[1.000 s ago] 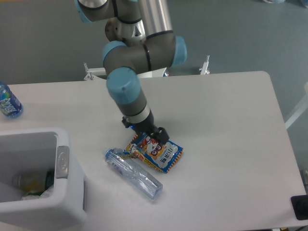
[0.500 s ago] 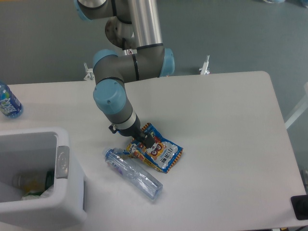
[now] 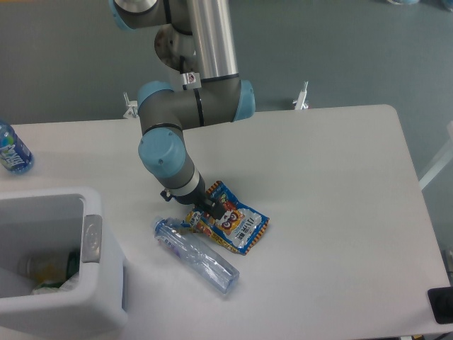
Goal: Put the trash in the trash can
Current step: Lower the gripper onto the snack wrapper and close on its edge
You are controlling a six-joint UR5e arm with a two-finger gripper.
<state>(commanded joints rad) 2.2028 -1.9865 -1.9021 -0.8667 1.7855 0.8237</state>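
Note:
A flat blue-and-orange snack packet point(image 3: 238, 224) with a cartoon face lies in the middle of the white table. Next to it on the left, a crushed clear plastic bottle point(image 3: 195, 256) lies slanting toward the front. My gripper point(image 3: 210, 207) points down onto the packet's upper left part. Its dark fingertips are just above the packet, but the wrist hides how the jaws stand. The trash can point(image 3: 93, 239), a white boxy bin with a grey oval patch on its rim, stands at the front left, apart from the gripper.
An upright blue-labelled bottle point(image 3: 13, 148) stands at the far left edge of the table. Some rubbish point(image 3: 44, 272) lies inside the bin. A black object point(image 3: 440, 304) sits at the front right corner. The table's right edge is near a white frame.
The arm has swung left and the wrist has turned. The gripper has slid from over the packet's middle to its upper left part. Packet and bottle have stayed put.

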